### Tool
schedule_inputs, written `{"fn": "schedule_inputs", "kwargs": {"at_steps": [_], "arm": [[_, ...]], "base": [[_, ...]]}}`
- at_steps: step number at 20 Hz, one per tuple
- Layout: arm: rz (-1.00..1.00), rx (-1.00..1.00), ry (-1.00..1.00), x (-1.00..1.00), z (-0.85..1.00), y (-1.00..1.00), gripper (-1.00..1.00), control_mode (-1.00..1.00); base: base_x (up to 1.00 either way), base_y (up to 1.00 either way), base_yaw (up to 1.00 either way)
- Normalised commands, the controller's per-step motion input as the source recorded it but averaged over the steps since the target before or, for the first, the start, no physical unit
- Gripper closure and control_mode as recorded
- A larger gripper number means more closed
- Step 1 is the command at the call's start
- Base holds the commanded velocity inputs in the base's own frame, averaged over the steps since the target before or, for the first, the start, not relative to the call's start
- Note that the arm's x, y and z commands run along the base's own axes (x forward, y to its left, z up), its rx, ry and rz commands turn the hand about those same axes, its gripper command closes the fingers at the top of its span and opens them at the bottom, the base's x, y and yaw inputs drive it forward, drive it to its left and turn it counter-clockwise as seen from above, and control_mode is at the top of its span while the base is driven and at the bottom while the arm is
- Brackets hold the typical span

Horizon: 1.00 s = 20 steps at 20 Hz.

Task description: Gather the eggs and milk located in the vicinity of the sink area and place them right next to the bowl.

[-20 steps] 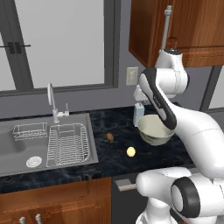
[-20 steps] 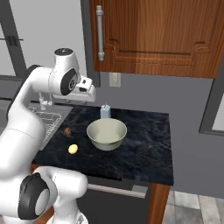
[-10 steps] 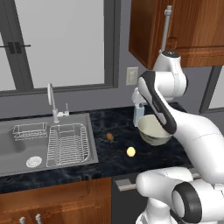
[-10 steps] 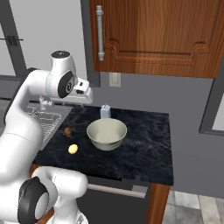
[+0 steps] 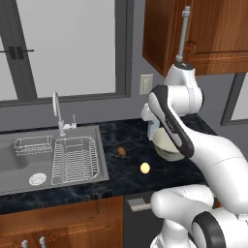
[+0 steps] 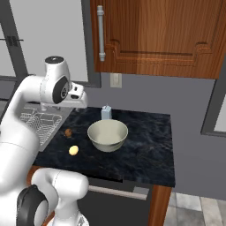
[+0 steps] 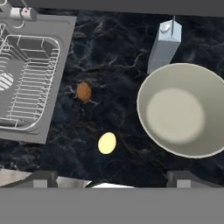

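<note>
The pale cream bowl [image 7: 183, 109] stands on the dark counter, also visible as the bowl [image 6: 107, 134] [image 5: 167, 147]. The light-blue milk carton [image 7: 165, 43] [image 6: 106, 113] stands upright right behind it, almost touching the rim. A brown egg [image 7: 83, 91] [image 5: 121, 151] [image 6: 68, 132] and a pale yellow egg [image 7: 107, 143] [image 5: 145, 168] [image 6: 73, 150] lie on the counter between sink and bowl. My gripper [image 7: 116, 179] hovers high above the eggs, open and holding nothing.
The steel sink [image 5: 19, 160] [image 7: 61, 52] with its wire rack [image 5: 75, 160] lies left of the eggs, with the faucet [image 5: 58, 114] behind it. A wooden wall cabinet [image 6: 159, 35] hangs above the counter. The counter's right end [image 6: 170, 150] drops off beyond the bowl.
The arm's upper part has drifted a little to the left, away from the milk. Eggs, milk and bowl have not moved.
</note>
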Motion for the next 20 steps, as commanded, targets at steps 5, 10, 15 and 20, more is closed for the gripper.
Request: {"fn": "schedule_inputs", "kwargs": {"at_steps": [5, 10, 15, 20], "arm": [[0.0, 0.0, 0.0, -0.09, -0.08, 0.0, -1.0, -1.0], [-0.03, 0.0, 0.0, -0.04, -0.09, 0.04, -1.0, -1.0], [-0.08, 0.0, 0.03, -0.03, -0.13, 0.12, -1.0, -1.0], [-0.16, 0.06, 0.01, -0.12, -0.14, 0.03, -1.0, -1.0]], "base": [[0.0, 0.0, 0.0], [0.0, 0.0, 0.0], [0.0, 0.0, 0.0], [0.0, 0.0, 0.0]]}}
